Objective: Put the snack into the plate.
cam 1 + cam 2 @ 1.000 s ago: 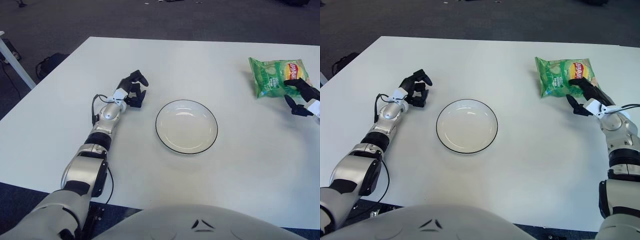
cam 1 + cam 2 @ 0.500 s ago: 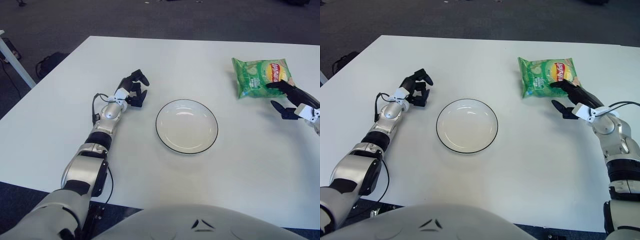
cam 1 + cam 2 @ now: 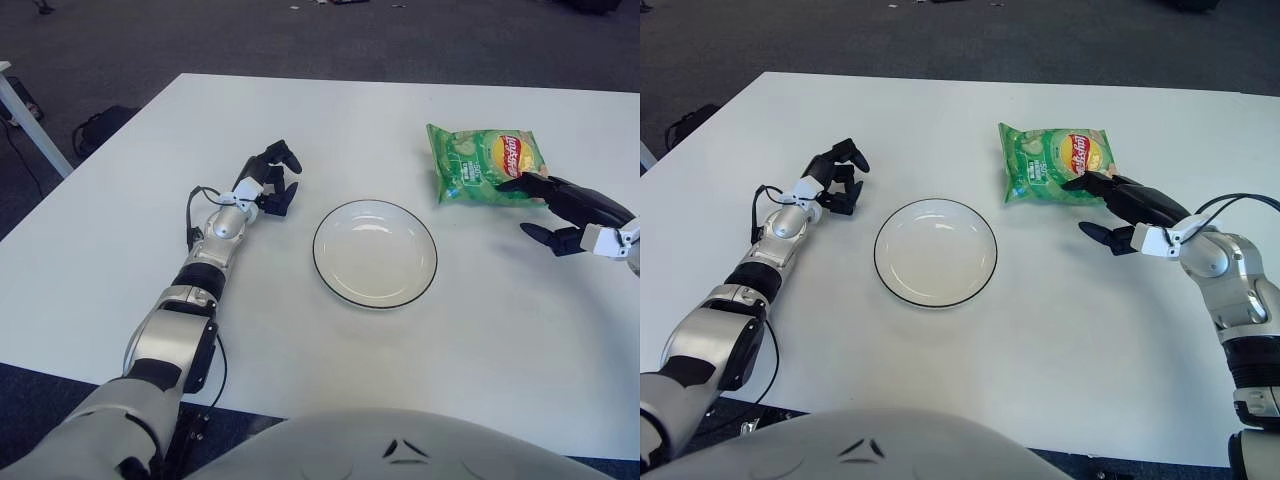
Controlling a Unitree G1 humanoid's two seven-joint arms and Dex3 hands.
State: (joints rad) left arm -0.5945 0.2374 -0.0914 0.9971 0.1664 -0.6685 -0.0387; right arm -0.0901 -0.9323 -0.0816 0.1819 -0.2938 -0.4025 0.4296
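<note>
At the 1 o'clock side of the plate [image 3: 935, 252], the snack bag [image 3: 1052, 162] is lying flat on the white surface [image 3: 970, 380], close to the plate rim but not touching it. The bag's long axis is running roughly from 9 o'clock to 3 o'clock, with a slight tilt.

The right hand [image 3: 1118, 213] is reaching in from 3 o'clock and is by far the nearer hand. Its upper fingers [image 3: 1095, 186] are resting on the bag's near right corner, while the lower finger is sitting on the surface below and apart from the bag. The fingers are extended rather than closed round the bag, so this reads as contact on top of the bag, not a firm grasp.

The plate is lying toward 8 o'clock from the bag, and the strip of surface between them is bare. The far edge of the surface is well beyond the bag at 12 o'clock. The likely difficulty is the raised plate rim, which the bag's leading edge must clear.

The left hand [image 3: 835, 178] is resting on the surface at 10 o'clock of the plate, fingers curled and gripping nothing.
</note>
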